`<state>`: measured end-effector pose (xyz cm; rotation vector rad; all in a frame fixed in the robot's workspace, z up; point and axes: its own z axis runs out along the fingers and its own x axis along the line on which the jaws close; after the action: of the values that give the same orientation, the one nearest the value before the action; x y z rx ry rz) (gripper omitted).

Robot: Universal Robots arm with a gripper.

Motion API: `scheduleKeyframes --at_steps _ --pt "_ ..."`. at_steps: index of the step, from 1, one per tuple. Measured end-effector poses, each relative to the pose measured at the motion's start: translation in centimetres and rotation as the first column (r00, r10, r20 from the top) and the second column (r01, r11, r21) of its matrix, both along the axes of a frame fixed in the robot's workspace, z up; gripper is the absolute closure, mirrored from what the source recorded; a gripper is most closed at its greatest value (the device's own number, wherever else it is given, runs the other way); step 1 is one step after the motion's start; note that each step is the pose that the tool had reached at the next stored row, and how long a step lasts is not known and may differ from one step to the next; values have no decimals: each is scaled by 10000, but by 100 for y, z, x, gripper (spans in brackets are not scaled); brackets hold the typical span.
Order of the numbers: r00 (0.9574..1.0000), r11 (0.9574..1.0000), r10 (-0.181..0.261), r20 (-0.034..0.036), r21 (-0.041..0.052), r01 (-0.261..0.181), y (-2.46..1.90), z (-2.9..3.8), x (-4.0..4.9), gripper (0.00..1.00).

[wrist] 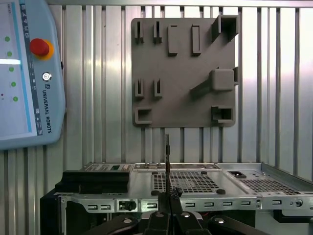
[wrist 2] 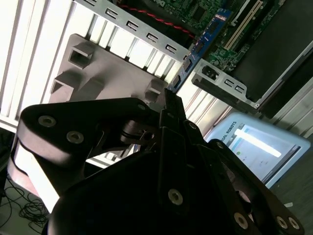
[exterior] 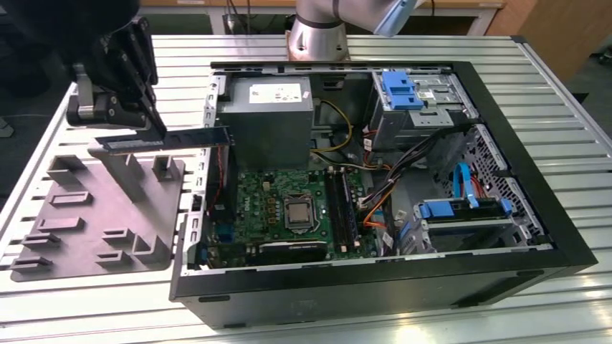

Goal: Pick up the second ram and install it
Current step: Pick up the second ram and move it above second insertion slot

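Quick count from us: one gripper point(exterior: 145, 127), one second ram point(exterior: 168, 140), one gray fixture point(exterior: 91, 215) and one open PC case point(exterior: 383, 283), all on a slatted metal table point(exterior: 574, 107).

The gripper's fingers are pinched on the ram. It hangs level in the air above the far end of the fixture, on the exterior view's left, with one end close to the case's left wall. In the first wrist view we see the stick edge-on point(wrist: 167, 156), poking out between the fingers toward the fixture point(wrist: 181, 98).

Inside the case we count:
- one power supply point(exterior: 266, 107) at the far side, with a label we can't make out
- one green motherboard point(exterior: 268, 201) with one CPU point(exterior: 297, 213)
- a bank of black memory sockets point(exterior: 342, 208) just right of the CPU
- two blue drive caddies, one far point(exterior: 400, 89) and one nearer point(exterior: 449, 209), on the right

One teach pendant point(wrist: 29, 73) with a red button point(wrist: 39, 47) lies on the table beside the fixture.
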<state>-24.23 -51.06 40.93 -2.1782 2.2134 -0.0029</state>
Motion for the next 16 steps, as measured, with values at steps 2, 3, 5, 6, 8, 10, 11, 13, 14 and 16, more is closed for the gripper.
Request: scheduleKeyframes --at_steps 2,3,5,6,8,10,11,13,14,16 --pt "10000 10000 -1 0 0 1 0 0 22 88" --pt "10000 10000 0 -1 0 0 0 0 33 88" --pt "10000 10000 0 -1 -1 0 0 0 53 88" --pt "10000 10000 -1 -1 0 1 0 0 64 88" --pt "10000 10000 -1 0 0 1 0 0 88 88" --pt "10000 10000 -1 -1 -1 1 0 0 117 88" --pt "10000 10000 -1 -1 0 1 0 0 131 88" --pt "10000 10000 0 -1 0 0 0 0 165 88" --pt "10000 10000 0 -1 0 0 0 0 182 88" --pt "10000 10000 0 -2 -1 0 0 0 225 88"
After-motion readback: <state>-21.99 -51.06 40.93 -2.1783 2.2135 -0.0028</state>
